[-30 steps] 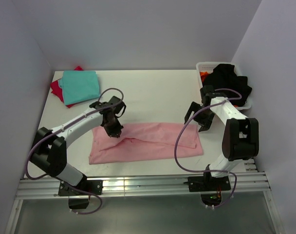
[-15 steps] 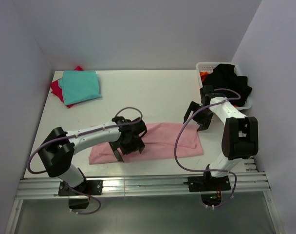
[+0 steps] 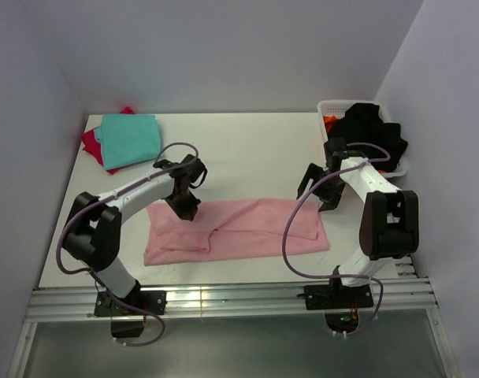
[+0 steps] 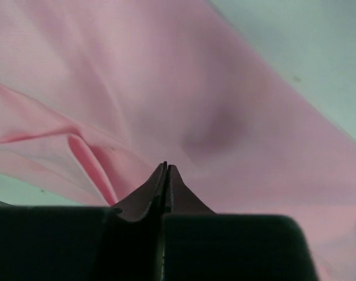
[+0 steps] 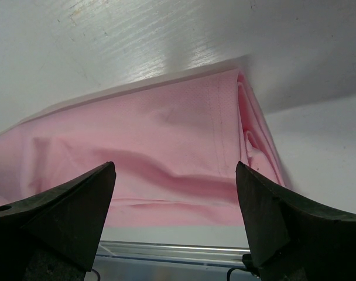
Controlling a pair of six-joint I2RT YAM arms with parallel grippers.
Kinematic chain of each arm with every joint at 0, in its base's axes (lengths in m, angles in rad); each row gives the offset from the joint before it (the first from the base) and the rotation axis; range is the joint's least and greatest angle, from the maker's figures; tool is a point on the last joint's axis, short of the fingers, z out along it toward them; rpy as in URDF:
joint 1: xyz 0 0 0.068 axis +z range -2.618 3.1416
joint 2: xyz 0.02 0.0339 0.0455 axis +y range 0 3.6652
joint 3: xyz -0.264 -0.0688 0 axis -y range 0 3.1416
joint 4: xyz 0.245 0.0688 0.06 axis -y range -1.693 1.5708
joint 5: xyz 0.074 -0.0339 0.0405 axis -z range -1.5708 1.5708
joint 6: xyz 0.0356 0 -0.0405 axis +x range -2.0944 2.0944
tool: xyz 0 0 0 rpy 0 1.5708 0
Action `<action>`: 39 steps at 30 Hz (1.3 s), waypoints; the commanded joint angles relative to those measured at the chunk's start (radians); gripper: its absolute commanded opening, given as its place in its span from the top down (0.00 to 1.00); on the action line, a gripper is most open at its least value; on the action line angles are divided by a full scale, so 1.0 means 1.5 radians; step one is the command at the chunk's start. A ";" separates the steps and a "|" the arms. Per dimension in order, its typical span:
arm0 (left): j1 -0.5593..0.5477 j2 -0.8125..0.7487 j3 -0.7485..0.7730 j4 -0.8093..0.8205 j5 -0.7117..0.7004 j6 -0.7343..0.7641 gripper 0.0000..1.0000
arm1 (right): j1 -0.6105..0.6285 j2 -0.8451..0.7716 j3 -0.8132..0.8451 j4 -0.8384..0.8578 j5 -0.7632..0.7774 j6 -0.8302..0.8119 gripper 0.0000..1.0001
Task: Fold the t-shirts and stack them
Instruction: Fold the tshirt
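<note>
— Where the table [image 3: 255, 150] begins on the left, what lies there?
— A teal t-shirt [image 3: 131, 139], folded, on top of a red t-shirt [image 3: 90, 143] whose edge shows beneath it. Both sit well to the left of the left gripper [image 3: 184, 208] and farther back than it.
— And that gripper?
— It points down at the back left edge of the pink t-shirt [image 3: 247, 228]. In its wrist view the two fingers [image 4: 184, 199] are pressed together, tips meeting. Pink cloth fills the space beyond them, with a raised fold just left of the tips. Whether any cloth is nipped between them I cannot tell.
— How does the pink one lie?
— Flat on the table as a long creased band, stretching from the left jaws across to the right ones.
— The right gripper [image 3: 322, 197]?
— At the band's right end, jaws wide apart and holding nothing. From its wrist camera the hemmed end of the shirt shows in the gap between the fingers [image 5: 67, 216], with bare table beyond.
— Right of those jaws?
— A white basket [image 3: 328, 106], near them and farther back, with black cloth [image 3: 365, 126] heaped in it.
</note>
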 commanded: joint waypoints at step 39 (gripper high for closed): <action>-0.086 -0.192 -0.257 0.005 -0.060 -0.063 1.00 | -0.004 -0.034 -0.025 0.021 0.002 -0.008 0.10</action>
